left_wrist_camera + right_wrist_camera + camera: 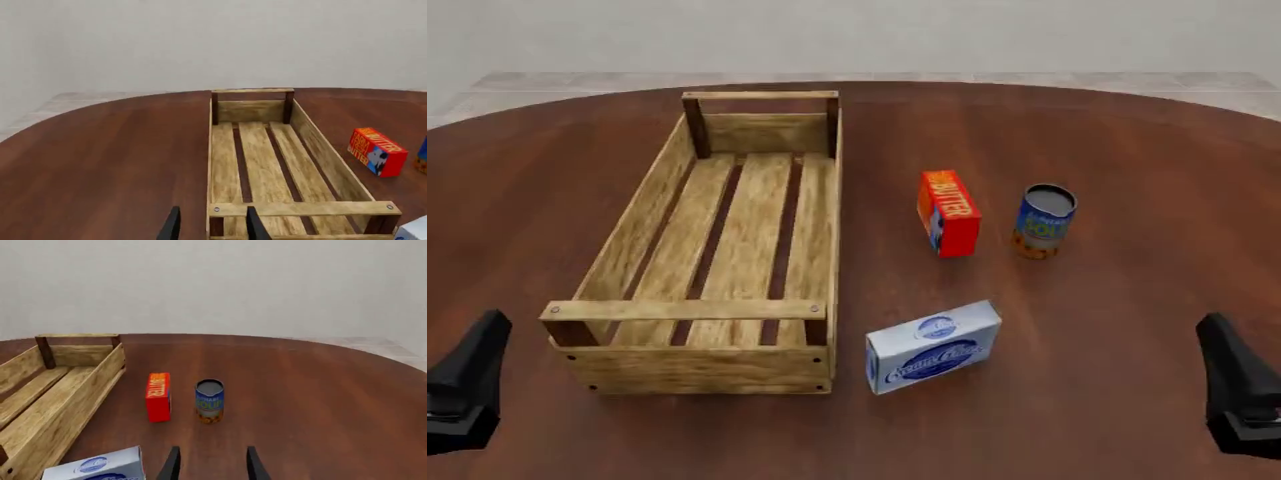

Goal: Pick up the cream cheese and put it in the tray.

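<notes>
**Both grippers parted and empty, cream cheese on the table by the tray**

The left gripper (209,227) has its fingers spread apart with nothing between them; the right gripper (209,464) is likewise parted and empty. Both hang at the near edge of the table (1121,150), well apart from everything. The cream cheese (933,346) lies flat on the wood, just beside the near right corner of the tray (689,368). Farther back stand the butter box (948,212) and, to its right, a blue soup can (1044,221).
</notes>
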